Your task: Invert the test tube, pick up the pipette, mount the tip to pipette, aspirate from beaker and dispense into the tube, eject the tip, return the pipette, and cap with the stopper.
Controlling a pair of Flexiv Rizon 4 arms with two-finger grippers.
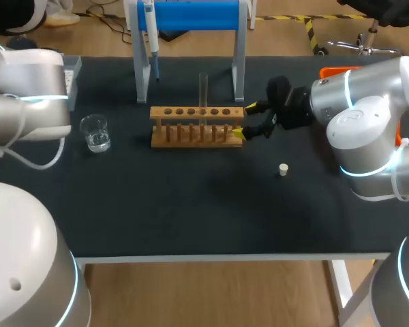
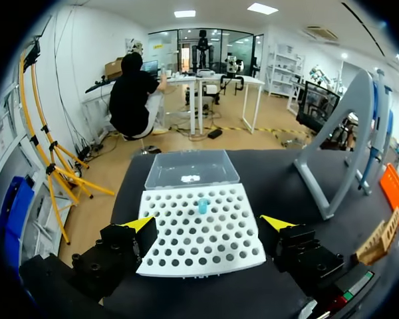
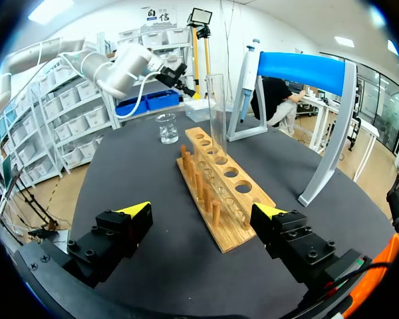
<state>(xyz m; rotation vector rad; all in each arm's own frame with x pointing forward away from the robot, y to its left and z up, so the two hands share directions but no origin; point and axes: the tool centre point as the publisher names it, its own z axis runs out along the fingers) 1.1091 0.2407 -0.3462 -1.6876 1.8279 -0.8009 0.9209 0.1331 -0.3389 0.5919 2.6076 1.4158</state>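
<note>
A glass test tube (image 1: 204, 92) (image 3: 217, 109) stands upright in the wooden rack (image 1: 198, 126) (image 3: 225, 193). My right gripper (image 1: 244, 120) (image 3: 202, 211) is open at the rack's right end, its fingers either side of that end without gripping it. The pipette (image 1: 151, 37) (image 3: 247, 76) hangs on the blue-topped stand (image 1: 191, 17). A beaker (image 1: 95, 133) (image 3: 166, 127) of clear liquid sits left of the rack. The white stopper (image 1: 283, 169) lies on the mat at the right. My left gripper (image 2: 208, 224) hangs open over the white tip box (image 2: 186, 256), which holds one blue tip (image 2: 203, 206).
The tip box's clear lid (image 2: 191, 169) lies open behind it. An orange object (image 1: 341, 70) (image 2: 396, 189) sits at the table's far right behind my right arm. The stand's grey legs (image 1: 239, 68) rise just behind the rack. The black mat (image 1: 191, 204) is bare in front.
</note>
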